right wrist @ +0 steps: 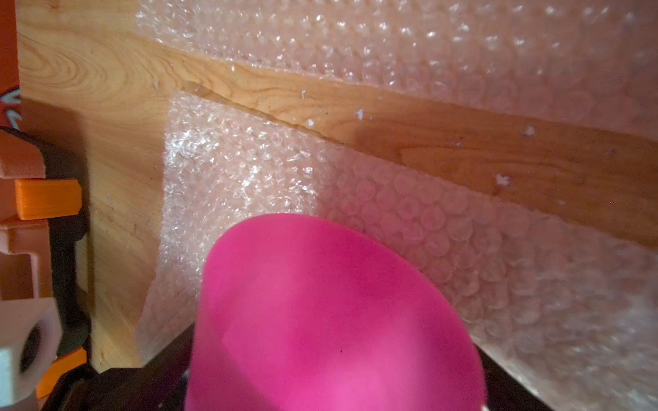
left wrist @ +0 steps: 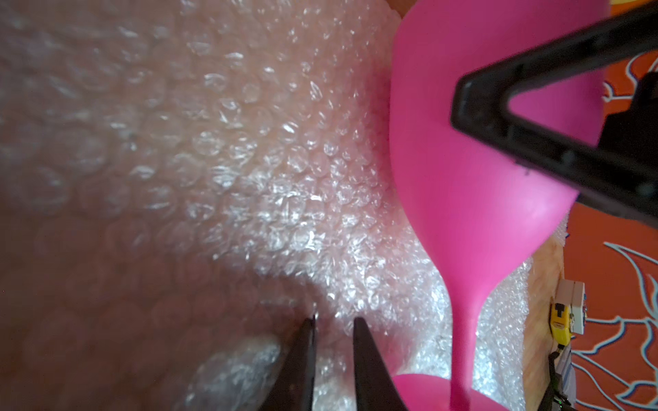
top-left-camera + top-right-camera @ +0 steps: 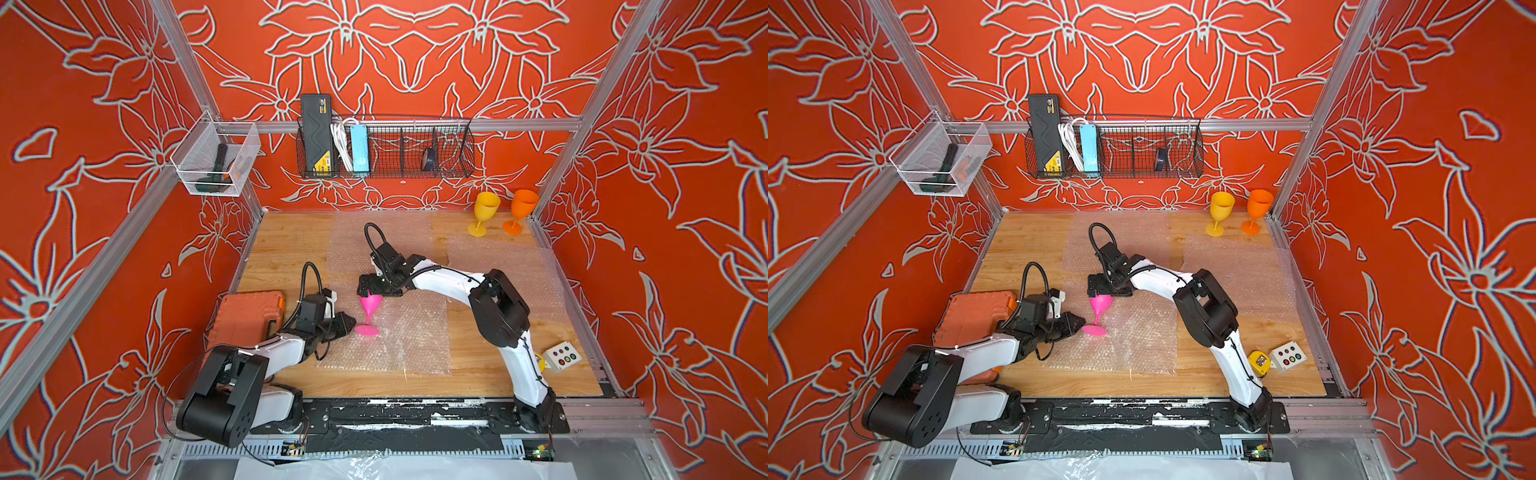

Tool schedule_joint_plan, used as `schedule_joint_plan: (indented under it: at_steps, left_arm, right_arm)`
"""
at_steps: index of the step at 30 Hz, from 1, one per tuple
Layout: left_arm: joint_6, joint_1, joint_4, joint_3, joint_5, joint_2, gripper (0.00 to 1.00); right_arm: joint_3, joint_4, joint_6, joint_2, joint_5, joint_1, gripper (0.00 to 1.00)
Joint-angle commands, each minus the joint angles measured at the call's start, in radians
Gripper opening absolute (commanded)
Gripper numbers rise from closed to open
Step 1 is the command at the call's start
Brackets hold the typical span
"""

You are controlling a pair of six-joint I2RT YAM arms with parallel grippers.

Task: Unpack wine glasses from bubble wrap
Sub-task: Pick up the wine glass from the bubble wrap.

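Observation:
The magenta-pink wine glass [image 3: 368, 307] [image 3: 1099, 309] stands upright on a flat bubble wrap sheet [image 3: 407, 340] near the middle of the table. My right gripper [image 3: 376, 286] has the bowl between its fingers, one on each side. My left gripper [image 3: 351, 322] [image 2: 334, 320] lies low by the glass's foot, its narrow jaws apart and empty. The yellow glass [image 3: 484, 212] and the orange glass [image 3: 521, 208] stand bare at the back right. Two more flat sheets lie at the back [image 3: 374, 237] and the right [image 3: 511, 270].
An orange tool case [image 3: 245, 316] sits at the table's left edge, just behind my left arm. A grey button box [image 3: 562, 356] and a yellow tape measure [image 3: 1259, 361] lie at the front right. A wire basket [image 3: 386, 149] hangs on the back wall.

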Motion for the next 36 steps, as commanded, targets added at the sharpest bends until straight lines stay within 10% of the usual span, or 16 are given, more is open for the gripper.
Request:
schedule_joint_plan:
  at_steps: [1, 21, 36]
  left_arm:
    - [0.014, -0.005, 0.008, 0.018, 0.004, -0.011, 0.21]
    - [0.040, -0.005, -0.036, 0.028, -0.021, -0.021, 0.21]
    - [-0.011, -0.062, -0.133, 0.124, -0.023, -0.150, 0.22]
  right_arm:
    - [0.009, 0.026, 0.028, 0.009, 0.002, 0.006, 0.94]
    - [-0.130, 0.116, -0.079, -0.323, 0.059, -0.035, 0.79]
    - [-0.432, 0.413, -0.340, -0.647, 0.491, -0.300, 0.76]
